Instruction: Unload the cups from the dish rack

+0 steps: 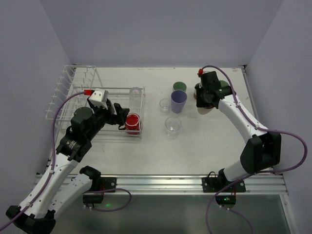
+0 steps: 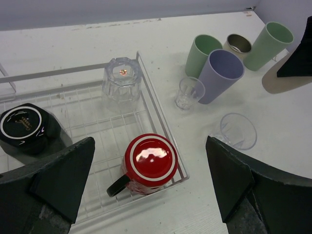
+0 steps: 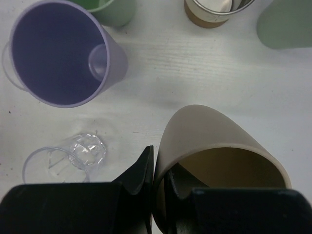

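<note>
The white wire dish rack [image 1: 73, 92] [image 2: 161, 117] stands at the left. In its basket a red mug [image 1: 132, 122] [image 2: 148, 163], a clear glass [image 1: 136, 92] [image 2: 122, 78] and a black cup [image 2: 27, 127] sit upside down. My left gripper [image 1: 119, 114] [image 2: 150, 146] hangs open above the red mug and touches nothing. At the right my right gripper [image 1: 204, 100] [image 3: 161, 170] is shut on the wall of a beige cup [image 1: 204, 108] [image 3: 214, 131], one finger inside and one outside, and holds it tilted above the table.
On the table right of the rack stand a lavender cup [image 1: 179, 101] [image 3: 58, 48], a mint green cup [image 1: 179, 87] [image 2: 202, 53], two clear plastic cups [image 1: 173, 126] [image 1: 165, 105], a brown cup [image 2: 239, 45] [image 3: 214, 12] and another mint cup [image 2: 268, 45]. Walls enclose the table.
</note>
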Controlling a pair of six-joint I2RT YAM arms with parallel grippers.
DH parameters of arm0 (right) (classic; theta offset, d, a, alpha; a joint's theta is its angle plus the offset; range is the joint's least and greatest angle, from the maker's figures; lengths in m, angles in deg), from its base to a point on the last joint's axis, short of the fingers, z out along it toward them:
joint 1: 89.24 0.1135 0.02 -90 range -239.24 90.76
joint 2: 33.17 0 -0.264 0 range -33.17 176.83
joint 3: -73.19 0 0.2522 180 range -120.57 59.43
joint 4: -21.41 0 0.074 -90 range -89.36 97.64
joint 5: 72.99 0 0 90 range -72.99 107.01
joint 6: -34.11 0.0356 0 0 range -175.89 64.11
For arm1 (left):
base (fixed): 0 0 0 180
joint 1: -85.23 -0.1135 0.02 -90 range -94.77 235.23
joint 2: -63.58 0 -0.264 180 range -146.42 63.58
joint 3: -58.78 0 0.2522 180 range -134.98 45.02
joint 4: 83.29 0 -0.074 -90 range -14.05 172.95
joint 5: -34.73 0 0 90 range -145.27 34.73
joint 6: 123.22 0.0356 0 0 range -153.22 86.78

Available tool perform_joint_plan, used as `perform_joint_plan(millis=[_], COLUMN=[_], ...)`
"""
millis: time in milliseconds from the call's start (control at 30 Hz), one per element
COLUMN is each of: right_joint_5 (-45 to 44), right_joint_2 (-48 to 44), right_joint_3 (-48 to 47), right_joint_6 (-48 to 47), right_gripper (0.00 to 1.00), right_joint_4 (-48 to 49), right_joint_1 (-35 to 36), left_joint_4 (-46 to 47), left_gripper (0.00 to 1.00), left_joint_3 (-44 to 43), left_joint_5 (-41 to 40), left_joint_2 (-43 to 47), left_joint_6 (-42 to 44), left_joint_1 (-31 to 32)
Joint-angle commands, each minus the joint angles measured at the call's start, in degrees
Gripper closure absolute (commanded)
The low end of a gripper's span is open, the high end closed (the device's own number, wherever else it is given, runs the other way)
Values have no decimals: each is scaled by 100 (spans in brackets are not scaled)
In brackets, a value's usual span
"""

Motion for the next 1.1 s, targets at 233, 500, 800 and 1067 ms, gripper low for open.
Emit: perform_joint_plan(millis=[233, 500, 800, 1067], right_joint_5=[459, 274, 310, 485], right_joint_2=[767, 1286, 1137, -163], right_joint_3=[387, 387, 440, 852], right_joint_6=[302, 338, 373, 505], right_gripper=[100, 88, 59, 40], right_joint_4=[1295, 1629, 1726, 1972], right_joint_1=[-51, -7, 99, 213], left_joint_4=[23, -82, -161, -293], left_gripper=[0, 0, 0, 0], left_joint_3=[19, -7, -87, -350], left_joint_5=[-41, -234, -427, -559], left_joint_2=[-213, -415, -714, -1346], left_joint_6=[127, 136, 136, 48], left_joint_1=[12, -6, -49, -49])
